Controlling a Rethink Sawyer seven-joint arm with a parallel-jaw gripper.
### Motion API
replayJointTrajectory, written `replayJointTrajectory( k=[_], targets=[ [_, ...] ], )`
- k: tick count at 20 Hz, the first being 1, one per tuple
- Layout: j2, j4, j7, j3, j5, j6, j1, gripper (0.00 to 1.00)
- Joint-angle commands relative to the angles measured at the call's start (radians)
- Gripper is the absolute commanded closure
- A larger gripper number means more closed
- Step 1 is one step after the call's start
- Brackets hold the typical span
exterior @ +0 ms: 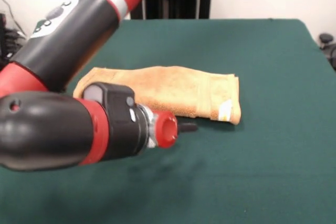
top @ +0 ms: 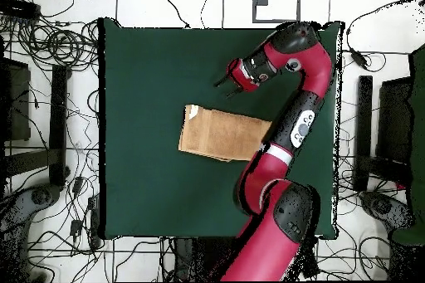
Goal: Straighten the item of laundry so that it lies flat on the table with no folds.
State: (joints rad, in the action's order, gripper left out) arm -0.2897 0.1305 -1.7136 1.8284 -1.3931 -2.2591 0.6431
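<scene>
A robotics lab or test room. A table [top: 149, 197] covered in dark green felt stands on a pale tiled floor [top: 166, 2], with black cables [top: 50, 43] tangled thickly along the table's edges and past its corners. Dark equipment stands [top: 58, 114] flank two opposite edges, and a red and black robot arm [top: 290, 130] reaches over the table.

The arm [exterior: 63, 77] has glossy red and black rounded segments, a white band, a grey button panel, and perhaps small dark gripper [exterior: 188, 127] tips.
</scene>
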Motion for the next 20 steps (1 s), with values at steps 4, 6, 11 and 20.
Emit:
replayJointTrajectory(
  k=[4, 6, 11, 20],
  targets=[
    [-0.011, -0.200, -0.093, 0.764, -0.641, -0.083, -0.010, 0.00],
    [-0.014, -0.217, -0.069, 0.848, -0.741, -0.073, -0.006, 0.00],
    [-0.031, -0.221, -0.051, 0.892, -0.793, -0.065, -0.001, 0.00],
    [-0.046, -0.253, -0.173, 0.984, -0.799, -0.155, -0.008, 0.00]
  ],
)
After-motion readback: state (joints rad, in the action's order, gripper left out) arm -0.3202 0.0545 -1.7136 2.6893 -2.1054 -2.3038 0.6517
